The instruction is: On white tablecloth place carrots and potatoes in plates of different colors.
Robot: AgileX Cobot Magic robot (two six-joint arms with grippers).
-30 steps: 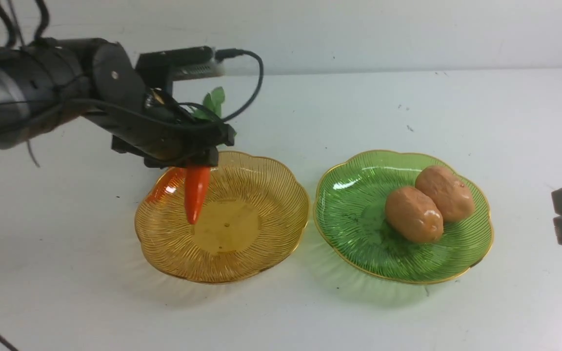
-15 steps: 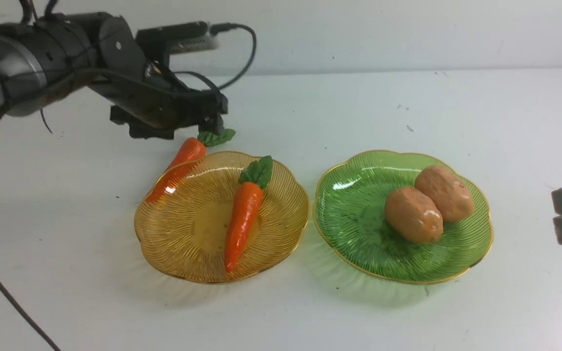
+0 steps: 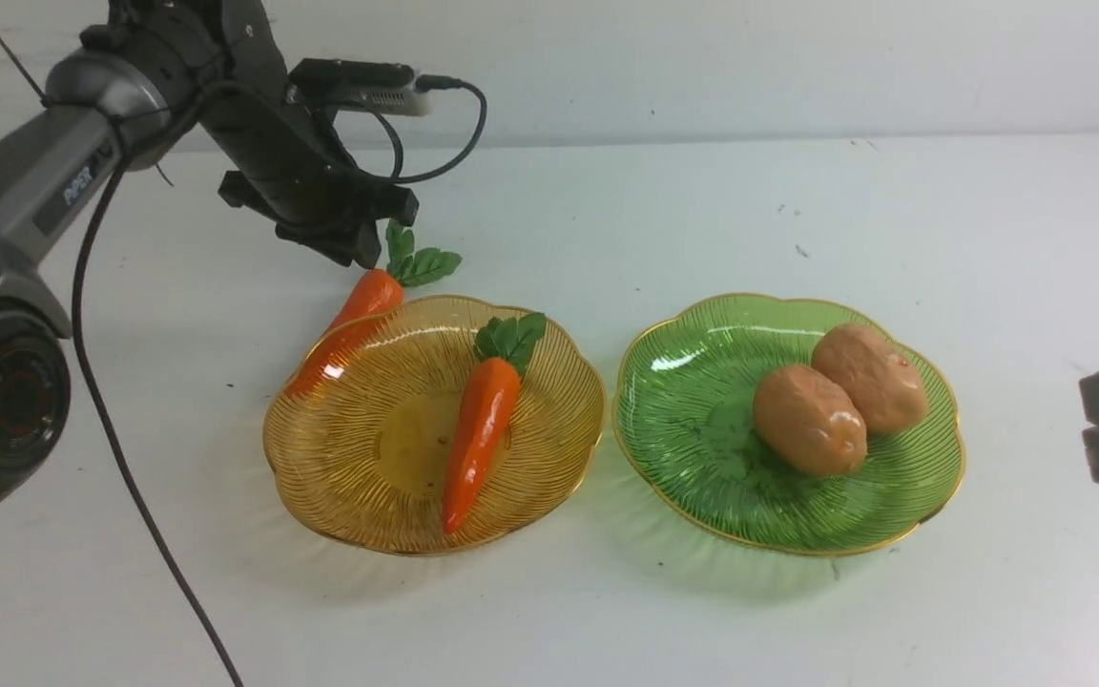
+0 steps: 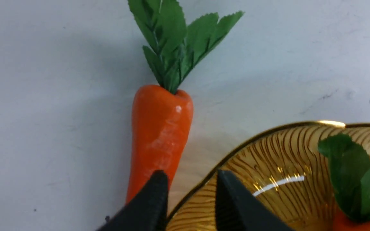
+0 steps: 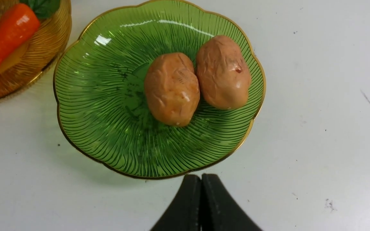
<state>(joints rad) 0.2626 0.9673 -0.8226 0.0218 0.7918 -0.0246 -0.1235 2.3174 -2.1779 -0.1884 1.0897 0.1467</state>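
Amber plate: translucent ribbed amber-yellow plastic plate point(image 3: 321, 458), near left on the white cloth-covered desk point(image 3: 798, 191).
First carrot: orange toy carrot with green leaves point(image 3: 478, 434), lying inside that plate, leaves pointing away.
Green plate: translucent ribbed green plastic plate point(image 3: 702, 448), just right of the amber one, apart from it.
Potatoes: two tan oval toy potatoes point(image 3: 809, 420), side by side and touching, in the green plate.
Right hand point(image 5: 201, 179): raised at the desk's right edge, fingers pressed together, empty.
Second carrot point(image 3: 359, 305): on the desk, just beside the amber plate's far-left rim, outside it.
Left hand point(image 4: 191, 179): farthest, above the second carrot, fingers slightly spread, gripping nothing.
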